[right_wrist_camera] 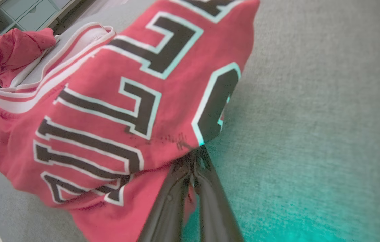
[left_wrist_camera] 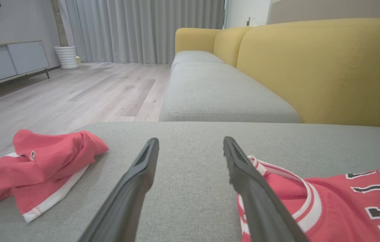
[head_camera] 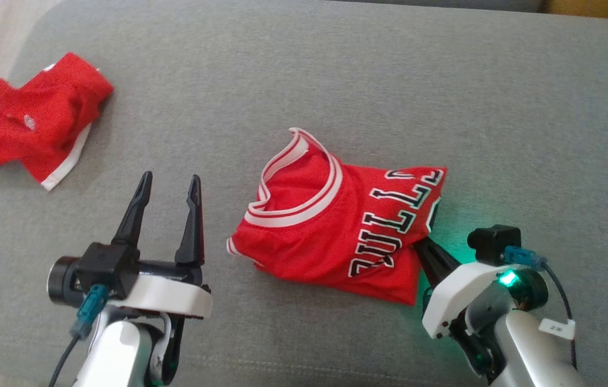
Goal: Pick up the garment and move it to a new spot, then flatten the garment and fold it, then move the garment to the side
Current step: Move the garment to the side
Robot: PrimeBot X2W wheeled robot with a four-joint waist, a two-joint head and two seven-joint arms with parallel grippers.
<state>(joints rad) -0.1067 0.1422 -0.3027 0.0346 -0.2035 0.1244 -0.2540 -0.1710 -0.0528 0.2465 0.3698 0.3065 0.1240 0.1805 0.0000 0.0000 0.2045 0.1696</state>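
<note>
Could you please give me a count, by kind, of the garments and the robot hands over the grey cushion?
Red garments: 2 (lettered jersey, white-trimmed garment)
Robot hands: 2 (left hand open, right hand shut on the lettered jersey's edge)
Total: 4

Red jersey (head_camera: pixel 331 236) with white-and-red striped trim and black, white-edged lettering. Red crumpled garment (head_camera: pixel 35 121) with a white hem band. Grey cushion (head_camera: pixel 336 80), plain yellow backrest (left_wrist_camera: pixel 311 67).

Black, white-edged letters "ULL" stand on the red jersey (head_camera: pixel 325 236).
</note>
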